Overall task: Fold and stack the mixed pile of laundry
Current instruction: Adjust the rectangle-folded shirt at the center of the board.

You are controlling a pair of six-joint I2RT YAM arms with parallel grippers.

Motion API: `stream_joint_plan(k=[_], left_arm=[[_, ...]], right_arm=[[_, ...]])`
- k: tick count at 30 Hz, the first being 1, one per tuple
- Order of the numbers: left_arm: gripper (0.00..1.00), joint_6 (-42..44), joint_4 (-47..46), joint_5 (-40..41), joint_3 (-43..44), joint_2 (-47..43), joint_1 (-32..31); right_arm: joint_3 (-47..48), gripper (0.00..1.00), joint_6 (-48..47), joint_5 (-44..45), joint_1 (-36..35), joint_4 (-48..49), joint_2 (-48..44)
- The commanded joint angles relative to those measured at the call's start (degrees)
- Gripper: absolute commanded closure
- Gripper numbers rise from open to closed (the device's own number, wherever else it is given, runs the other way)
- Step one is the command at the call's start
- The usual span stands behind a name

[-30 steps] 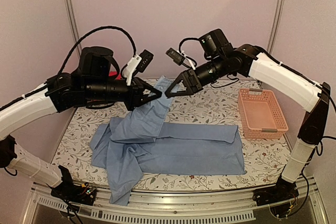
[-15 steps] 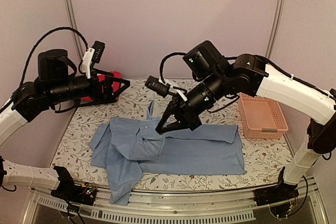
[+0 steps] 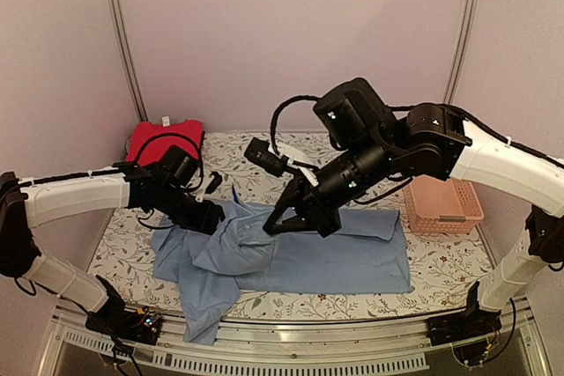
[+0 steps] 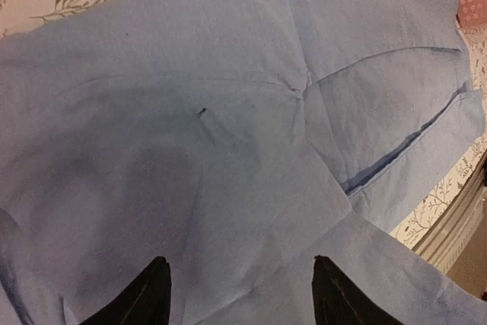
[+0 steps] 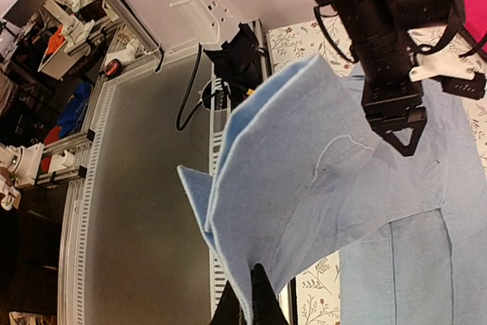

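The light blue shirt lies spread across the middle of the worktop. Its body is laid flat toward the right, and its left portion is bunched in loose folds that reach the near edge. A doubled edge of the cloth is clamped between the right fingers, which are closed on it and hold it raised above the rest of the shirt. The left fingers are parted just above the bunched portion, with nothing between them.

The step in hand is judged to be a fold of the raised part across the body. The held edge is to be carried over under light tension and laid square to the body before it is let go. The bunched cloth is best pinned or smoothed by the left fingers, so that it is not dragged along.

The red garment lies at the far left corner, well apart. The pink basket stands at the right. Neither is to be disturbed.
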State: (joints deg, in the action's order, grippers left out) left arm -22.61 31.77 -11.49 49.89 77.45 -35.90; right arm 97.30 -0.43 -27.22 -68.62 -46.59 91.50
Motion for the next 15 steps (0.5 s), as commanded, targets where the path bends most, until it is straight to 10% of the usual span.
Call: stream_joint_plan(k=[1, 15], left_arm=[[0.38, 1.22, 1.49, -4.16, -1.15, 6.08, 0.87], [0.28, 2.38, 1.58, -5.60, 2.01, 8.23, 12.32]], right_arm=[[-2.28, 0.99, 5.45, 1.63, 6.42, 6.34, -2.57], [-31.47, 1.00, 19.02, 6.08, 26.30, 17.74, -9.95]])
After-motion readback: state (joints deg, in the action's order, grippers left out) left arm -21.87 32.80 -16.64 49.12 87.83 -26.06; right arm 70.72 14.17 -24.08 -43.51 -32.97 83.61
